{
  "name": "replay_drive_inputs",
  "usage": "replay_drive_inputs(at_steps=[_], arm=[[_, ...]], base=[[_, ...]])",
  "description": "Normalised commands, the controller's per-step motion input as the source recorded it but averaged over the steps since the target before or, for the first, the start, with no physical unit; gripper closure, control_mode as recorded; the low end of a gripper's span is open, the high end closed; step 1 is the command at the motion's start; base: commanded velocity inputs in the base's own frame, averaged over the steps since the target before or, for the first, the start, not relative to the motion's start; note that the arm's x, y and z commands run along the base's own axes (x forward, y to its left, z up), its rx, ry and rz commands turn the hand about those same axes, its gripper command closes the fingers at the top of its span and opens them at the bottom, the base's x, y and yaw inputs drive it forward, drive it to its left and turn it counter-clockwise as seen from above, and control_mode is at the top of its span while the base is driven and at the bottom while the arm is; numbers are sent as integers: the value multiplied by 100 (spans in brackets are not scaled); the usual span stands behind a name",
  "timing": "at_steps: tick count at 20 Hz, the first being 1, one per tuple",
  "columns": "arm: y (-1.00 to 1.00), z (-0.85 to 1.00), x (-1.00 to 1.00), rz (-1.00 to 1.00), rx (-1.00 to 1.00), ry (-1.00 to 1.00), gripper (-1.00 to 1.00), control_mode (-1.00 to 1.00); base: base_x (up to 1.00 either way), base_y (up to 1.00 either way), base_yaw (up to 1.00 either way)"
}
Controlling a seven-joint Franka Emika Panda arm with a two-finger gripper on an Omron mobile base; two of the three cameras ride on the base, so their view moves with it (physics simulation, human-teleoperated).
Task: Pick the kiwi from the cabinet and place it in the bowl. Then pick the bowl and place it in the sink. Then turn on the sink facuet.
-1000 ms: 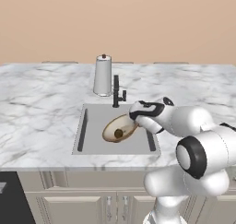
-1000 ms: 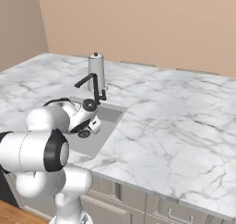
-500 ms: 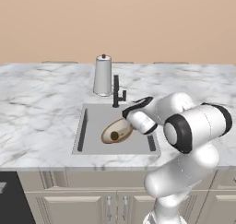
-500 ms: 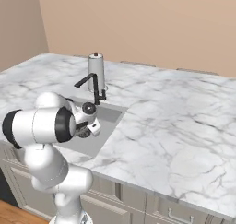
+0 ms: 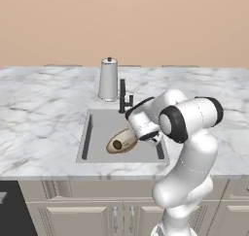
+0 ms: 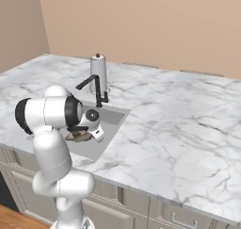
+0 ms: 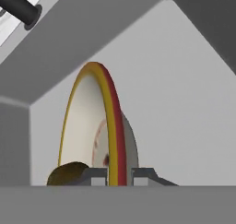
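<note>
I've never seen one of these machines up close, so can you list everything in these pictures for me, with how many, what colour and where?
Bowl: one, off-white inside with a yellow rim edged in red, tilted inside the sink.
Kiwi: one, dark brown, in the bowl.
Sink: one, grey, set in the counter.
Faucet: one, black, behind the sink.
Paper-towel roll: one, pale grey, behind the faucet.
Counter: one, white marble.
Lower cabinets: beige, under the counter.
Gripper: one, dark tips shut on the bowl's rim.
</note>
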Motion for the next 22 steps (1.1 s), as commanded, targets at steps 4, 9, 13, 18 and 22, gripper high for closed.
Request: replay_drive_inputs(at_steps=[4, 9, 13, 18, 22], arm=[[0, -36, 16, -3, -1, -2, 100, -100], [0, -29, 26, -2, -3, -9, 100, -100], [1, -18, 12, -2, -3, -4, 100, -100], [4, -4, -1, 0, -2, 0, -100, -100], [1, 53, -1, 0, 0, 0, -100, -100]], base=[[0, 0, 0], [0, 0, 0], [0, 0, 0], [0, 0, 0], [0, 0, 0]])
